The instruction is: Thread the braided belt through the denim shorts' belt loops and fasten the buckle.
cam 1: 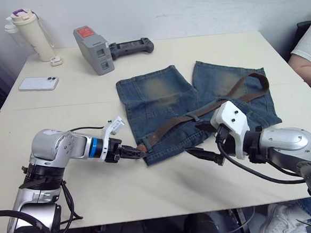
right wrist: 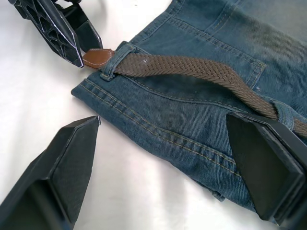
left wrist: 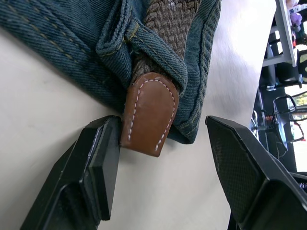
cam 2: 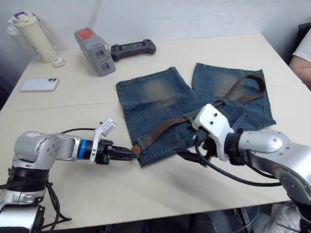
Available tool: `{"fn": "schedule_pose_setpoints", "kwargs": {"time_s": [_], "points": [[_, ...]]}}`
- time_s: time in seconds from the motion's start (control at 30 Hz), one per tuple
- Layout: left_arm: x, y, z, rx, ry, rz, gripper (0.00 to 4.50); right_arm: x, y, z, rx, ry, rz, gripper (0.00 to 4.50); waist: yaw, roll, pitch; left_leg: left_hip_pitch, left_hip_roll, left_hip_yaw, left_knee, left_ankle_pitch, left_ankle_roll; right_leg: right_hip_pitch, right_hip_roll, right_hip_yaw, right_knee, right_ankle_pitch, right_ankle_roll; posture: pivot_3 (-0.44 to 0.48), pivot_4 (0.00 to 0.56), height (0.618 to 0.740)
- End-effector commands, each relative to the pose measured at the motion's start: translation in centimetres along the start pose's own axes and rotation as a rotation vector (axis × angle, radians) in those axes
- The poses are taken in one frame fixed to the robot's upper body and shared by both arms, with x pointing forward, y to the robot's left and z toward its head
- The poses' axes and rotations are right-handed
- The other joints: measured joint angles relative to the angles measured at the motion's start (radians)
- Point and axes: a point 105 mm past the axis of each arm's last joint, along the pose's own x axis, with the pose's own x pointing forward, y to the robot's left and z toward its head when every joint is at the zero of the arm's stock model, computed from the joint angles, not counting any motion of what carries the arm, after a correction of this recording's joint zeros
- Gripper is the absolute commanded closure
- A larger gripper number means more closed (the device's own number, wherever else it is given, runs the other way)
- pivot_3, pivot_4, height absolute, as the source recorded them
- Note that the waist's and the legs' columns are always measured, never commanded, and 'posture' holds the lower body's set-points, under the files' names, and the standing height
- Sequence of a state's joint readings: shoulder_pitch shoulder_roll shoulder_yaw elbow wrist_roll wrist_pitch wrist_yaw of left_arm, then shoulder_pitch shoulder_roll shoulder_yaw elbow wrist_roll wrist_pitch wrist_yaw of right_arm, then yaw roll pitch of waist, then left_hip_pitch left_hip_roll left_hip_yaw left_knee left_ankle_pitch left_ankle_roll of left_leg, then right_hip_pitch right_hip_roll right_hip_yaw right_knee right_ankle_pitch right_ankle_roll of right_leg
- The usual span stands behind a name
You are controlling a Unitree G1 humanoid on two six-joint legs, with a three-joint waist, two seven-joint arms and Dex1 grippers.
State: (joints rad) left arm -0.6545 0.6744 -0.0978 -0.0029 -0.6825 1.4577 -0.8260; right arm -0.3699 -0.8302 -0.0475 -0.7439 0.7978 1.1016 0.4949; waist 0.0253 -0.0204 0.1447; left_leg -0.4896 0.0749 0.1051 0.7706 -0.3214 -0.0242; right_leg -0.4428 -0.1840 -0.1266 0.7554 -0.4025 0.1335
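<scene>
The denim shorts lie flat on the table, waistband toward me. The braided belt runs along the waistband through belt loops, then curls back over the right leg. Its brown leather tip pokes out of the leftmost belt loop at the waistband's left corner. My left gripper is open around that tip, which rests against one finger. Open too, my right gripper hovers over the waistband's front edge with nothing between its fingers. The buckle is hidden.
At the back left of the table are a white phone, a cream tumbler, a grey device and a black controller. A person's arm shows at the right edge. The table's front edge is near.
</scene>
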Motion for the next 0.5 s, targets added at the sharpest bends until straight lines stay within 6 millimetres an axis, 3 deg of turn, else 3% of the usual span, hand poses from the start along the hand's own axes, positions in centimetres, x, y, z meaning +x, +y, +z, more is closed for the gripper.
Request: {"fn": "schedule_pose_setpoints", "kwargs": {"time_s": [0.03,0.13,0.37,0.5], "points": [[0.6,-0.3,-0.2,0.002,0.02,-0.029,1.39,-0.6,-0.6,0.3,-0.023,-0.002,-0.039,0.0,0.0,0.0,0.0,0.0,0.0,0.0,0.0,0.0,0.0,0.0,0.0,0.0,0.0,0.0,0.0,0.0,0.15,0.65],[0.6,0.1,0.1,-0.006,0.006,-0.015,1.39,-0.6,-0.8,0.2,-0.029,0.002,-0.052,0.0,0.001,0.0,0.0,0.0,0.0,0.0,0.0,0.0,0.0,0.0,0.0,0.0,0.0,0.0,0.0,0.0,0.15,0.65],[-0.7,0.1,1.2,0.045,-0.018,0.018,4.46,-1.3,-3.1,-0.6,-0.117,0.073,-0.168,0.0,-0.001,0.0,0.0,0.0,0.0,0.0,0.0,0.0,0.0,0.0,0.0,0.0,-0.001,0.0,0.0,0.0,0.15,0.65],[-1.2,-0.4,1.6,0.061,-0.022,0.015,4.46,-2.0,-6.4,-1.5,-0.088,0.101,-0.313,0.0,-0.002,0.0,0.0,0.0,0.0,0.0,0.0,0.0,0.0,0.0,0.0,0.0,-0.001,0.0,0.0,0.0,0.15,0.65]]}}
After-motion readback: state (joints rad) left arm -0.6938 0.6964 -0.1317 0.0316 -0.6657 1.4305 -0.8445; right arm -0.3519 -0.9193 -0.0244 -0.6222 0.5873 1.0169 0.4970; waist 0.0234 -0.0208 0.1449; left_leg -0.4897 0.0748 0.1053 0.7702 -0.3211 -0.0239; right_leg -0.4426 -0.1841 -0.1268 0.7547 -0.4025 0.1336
